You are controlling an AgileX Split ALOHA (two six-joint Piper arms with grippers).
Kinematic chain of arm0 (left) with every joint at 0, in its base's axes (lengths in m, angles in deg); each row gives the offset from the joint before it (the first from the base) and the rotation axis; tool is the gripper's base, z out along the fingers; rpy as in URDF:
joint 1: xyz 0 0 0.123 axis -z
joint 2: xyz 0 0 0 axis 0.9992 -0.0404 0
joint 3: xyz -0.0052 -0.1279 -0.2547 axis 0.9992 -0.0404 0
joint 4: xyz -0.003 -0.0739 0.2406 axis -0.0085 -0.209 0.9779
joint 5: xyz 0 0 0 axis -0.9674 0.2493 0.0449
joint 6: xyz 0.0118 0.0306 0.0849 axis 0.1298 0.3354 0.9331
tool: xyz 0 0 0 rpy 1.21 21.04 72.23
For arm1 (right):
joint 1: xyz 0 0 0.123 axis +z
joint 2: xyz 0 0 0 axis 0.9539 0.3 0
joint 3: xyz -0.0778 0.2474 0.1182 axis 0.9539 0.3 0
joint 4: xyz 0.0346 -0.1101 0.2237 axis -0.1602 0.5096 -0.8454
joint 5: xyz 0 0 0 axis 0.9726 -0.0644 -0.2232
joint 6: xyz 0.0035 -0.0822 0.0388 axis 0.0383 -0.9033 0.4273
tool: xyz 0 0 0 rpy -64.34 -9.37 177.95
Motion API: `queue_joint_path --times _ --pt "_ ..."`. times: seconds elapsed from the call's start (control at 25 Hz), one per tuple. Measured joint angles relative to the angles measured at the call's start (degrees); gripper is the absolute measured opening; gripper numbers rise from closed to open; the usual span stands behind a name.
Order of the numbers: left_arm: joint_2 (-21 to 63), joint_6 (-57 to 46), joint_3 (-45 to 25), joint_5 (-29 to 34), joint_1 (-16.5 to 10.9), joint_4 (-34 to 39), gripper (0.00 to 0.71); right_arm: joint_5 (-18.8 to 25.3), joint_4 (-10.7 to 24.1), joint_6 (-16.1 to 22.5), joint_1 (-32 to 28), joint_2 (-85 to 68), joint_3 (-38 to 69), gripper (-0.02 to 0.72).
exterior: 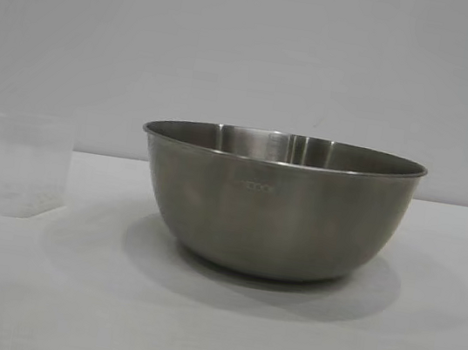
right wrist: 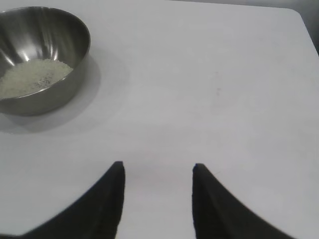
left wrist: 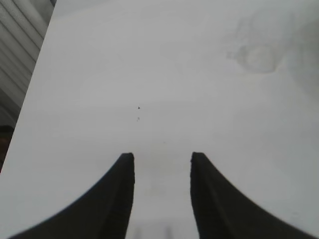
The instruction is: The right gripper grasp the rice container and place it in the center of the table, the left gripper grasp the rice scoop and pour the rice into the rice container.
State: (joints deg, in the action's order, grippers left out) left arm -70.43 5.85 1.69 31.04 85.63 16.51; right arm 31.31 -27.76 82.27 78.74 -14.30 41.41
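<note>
Both steps look done; the rice lies in the steel rice container, mid-table, and the rice scoop stands upright beside it, nearly empty.
Left gripper and right gripper hang spread over bare table, holding nothing; only parking seems left; the brushed bowl is wide, thin-rimmed.
</note>
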Motion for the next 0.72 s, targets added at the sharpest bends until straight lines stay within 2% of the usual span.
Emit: queue_joint_path --times 0.2,0.72 --pt "0.26 -0.22 0.00 0.26 1.54 0.00 0.217 0.00 0.00 0.00 0.00 0.00 0.09 0.321" --pt "0.26 -0.22 0.00 0.26 1.54 0.00 0.217 0.00 0.00 0.00 0.00 0.00 0.09 0.321"
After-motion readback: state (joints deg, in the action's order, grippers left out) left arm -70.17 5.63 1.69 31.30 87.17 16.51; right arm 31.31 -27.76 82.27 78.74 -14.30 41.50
